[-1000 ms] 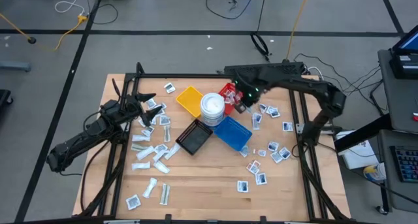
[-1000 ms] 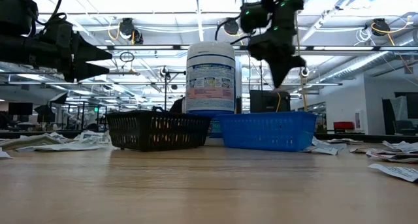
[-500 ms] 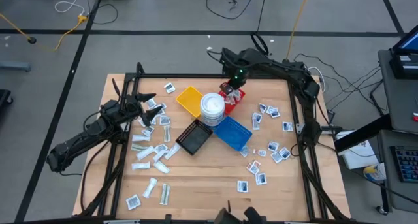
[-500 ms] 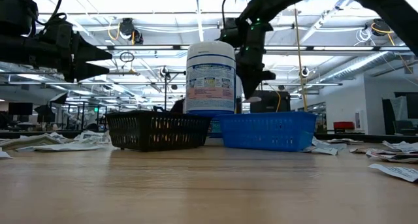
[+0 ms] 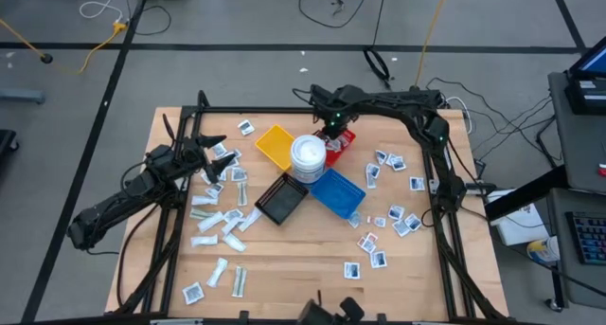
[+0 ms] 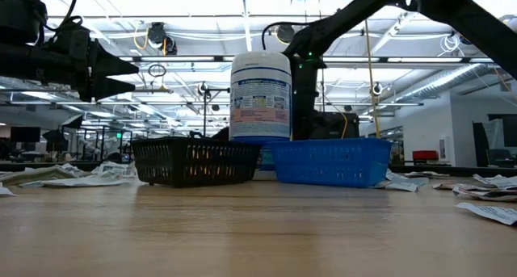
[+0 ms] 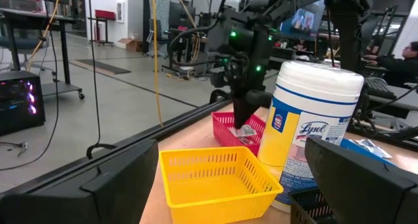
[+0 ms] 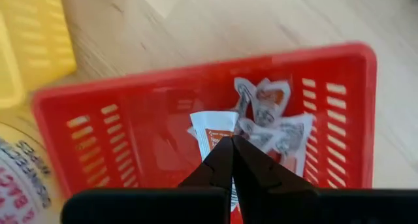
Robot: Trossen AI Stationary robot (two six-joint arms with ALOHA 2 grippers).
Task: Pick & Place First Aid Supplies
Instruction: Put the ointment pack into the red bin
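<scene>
My right gripper (image 5: 331, 129) reaches down into the red tray (image 5: 341, 141) behind the white tub (image 5: 307, 156). It is shut on a small white packet with red print (image 8: 214, 127). Several more white packets (image 8: 274, 129) lie in the red tray. My left gripper (image 5: 212, 160) is open and empty. It hangs above the table's left side over loose packets (image 5: 213, 221). More packets (image 5: 398, 216) lie flat on the table's right side. My right gripper pinches the white packet by one end (image 8: 219, 142) between its two shut fingertips. The fingers come from above, pointing down into the red tray. The rest of the packet sticks out past the fingertips, over the other packets; whether it rests on them I cannot tell.
A yellow tray (image 5: 275, 145), a black tray (image 5: 281, 200) and a blue tray (image 5: 337, 192) stand close around the tub at mid table. Loose packets lie scattered on the left, the right and the near part of the table. A black frame runs along the table's edges.
My right gripper has gone from right of the tub toward the table's far left, over the red tray, and down into it. It has stayed shut.
</scene>
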